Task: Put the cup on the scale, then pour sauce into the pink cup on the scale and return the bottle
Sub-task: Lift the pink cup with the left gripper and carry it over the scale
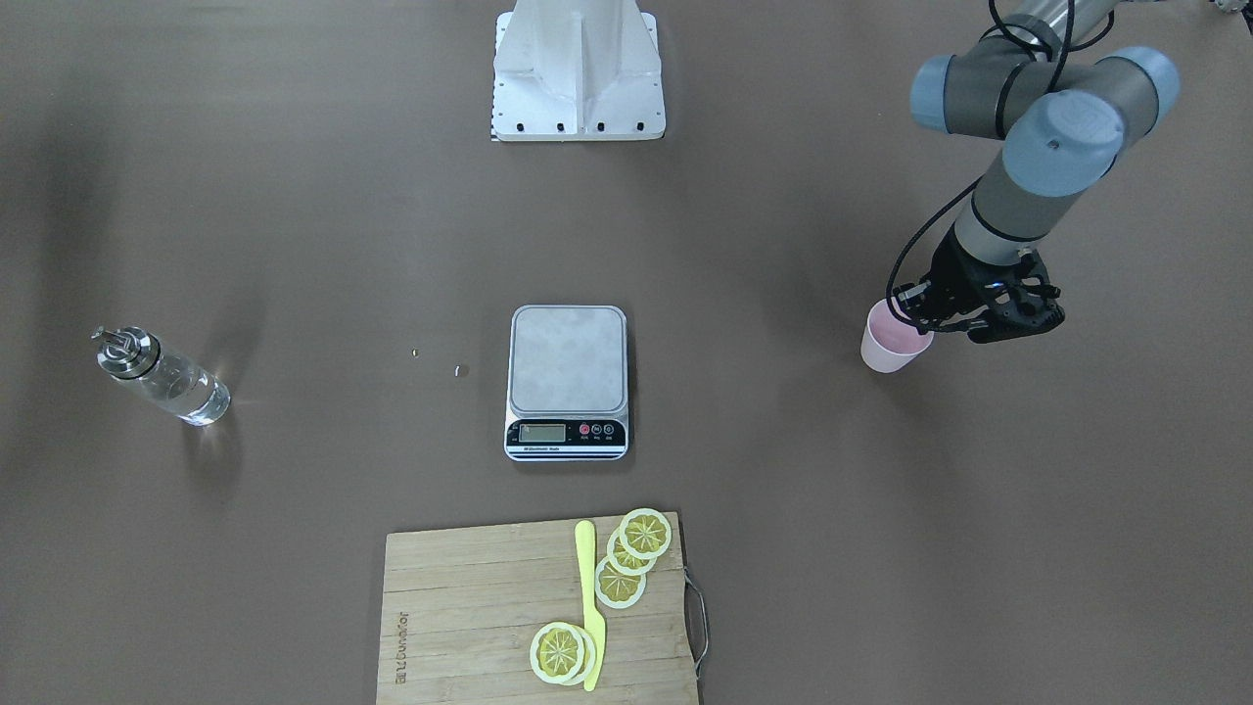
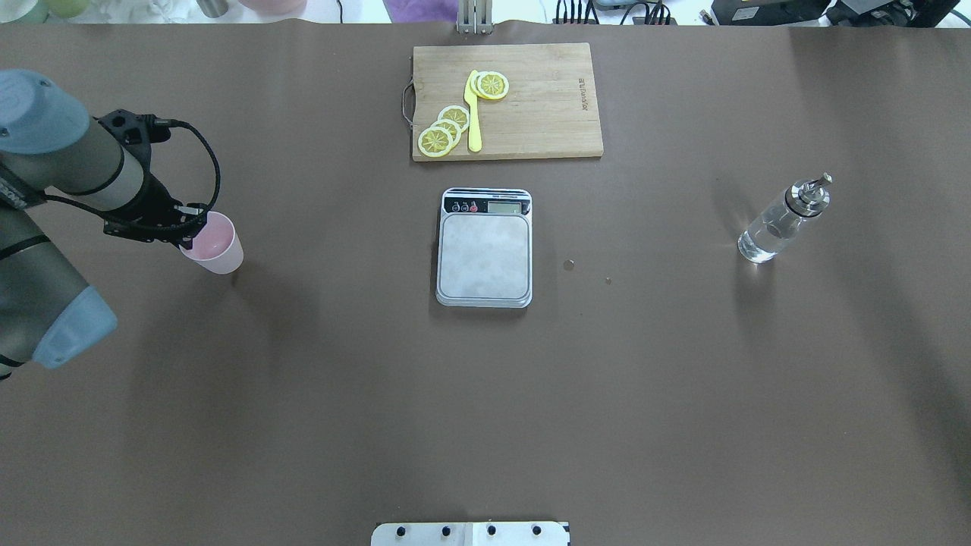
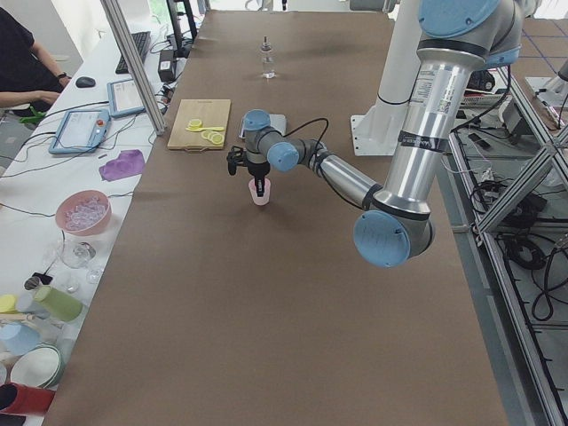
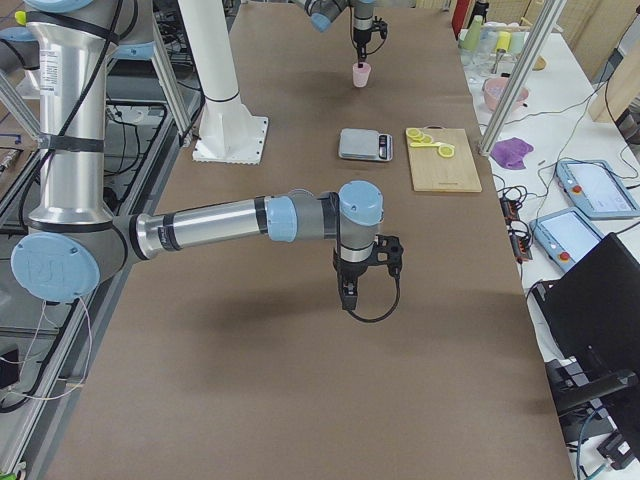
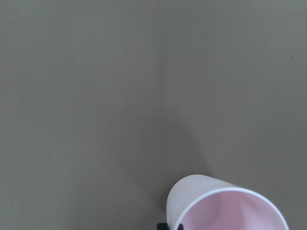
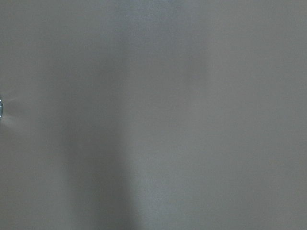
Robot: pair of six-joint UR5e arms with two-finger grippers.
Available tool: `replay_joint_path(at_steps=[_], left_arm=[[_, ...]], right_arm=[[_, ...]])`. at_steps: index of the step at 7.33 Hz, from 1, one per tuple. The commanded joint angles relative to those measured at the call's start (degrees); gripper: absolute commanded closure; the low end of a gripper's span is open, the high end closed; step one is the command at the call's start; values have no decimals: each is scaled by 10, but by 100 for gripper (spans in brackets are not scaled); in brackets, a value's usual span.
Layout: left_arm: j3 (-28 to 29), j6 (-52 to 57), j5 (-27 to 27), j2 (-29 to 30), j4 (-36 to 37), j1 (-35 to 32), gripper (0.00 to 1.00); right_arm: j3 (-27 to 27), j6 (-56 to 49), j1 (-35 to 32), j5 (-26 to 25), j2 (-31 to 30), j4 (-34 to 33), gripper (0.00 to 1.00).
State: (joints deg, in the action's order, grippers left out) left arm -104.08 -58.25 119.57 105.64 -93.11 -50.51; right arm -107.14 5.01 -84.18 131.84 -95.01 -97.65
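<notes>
The pale pink cup [image 2: 218, 249] is at the table's left side, far left of the scale [image 2: 484, 254]. My left gripper [image 2: 188, 227] grips its rim, one finger inside and one outside the wall, and the cup [image 1: 891, 345] looks slightly tilted. In the left wrist view the cup [image 5: 225, 207] fills the bottom right corner. The scale's steel platform [image 1: 568, 357] is bare. At the far right stands the clear glass bottle [image 2: 775, 226] with its silver spout, upright and holding clear sauce. My right gripper [image 4: 347, 290] hangs over bare table; I cannot tell whether it is open or shut.
A wooden cutting board [image 2: 542, 106] with lemon slices [image 2: 444, 130] and a yellow knife [image 2: 474, 114] lies just beyond the scale. Two small specks [image 2: 569, 265] sit on the mat right of the scale. The robot's base [image 1: 578, 69] is mid-table at the near edge.
</notes>
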Motion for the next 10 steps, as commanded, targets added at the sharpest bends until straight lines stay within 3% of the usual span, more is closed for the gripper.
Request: replay_joint_path(at_steps=[1,2,6,9,10], left_arm=[[-30,1,26,67,110,-28,100],[-23,-9,27,114,130,-25,100],[49,-255,28,263,102,40,100],[247,-381,19,404,18,89,100],[251,-383,-9,407,19,115,100]], right_arm=[[0,0,0,0,0,1,0],[0,0,0,0,0,1,0],[-11,3,3,0,0,-1,0],[-18,3,6,1,0,-3,0],[-19,3,6,1,0,-3,0]])
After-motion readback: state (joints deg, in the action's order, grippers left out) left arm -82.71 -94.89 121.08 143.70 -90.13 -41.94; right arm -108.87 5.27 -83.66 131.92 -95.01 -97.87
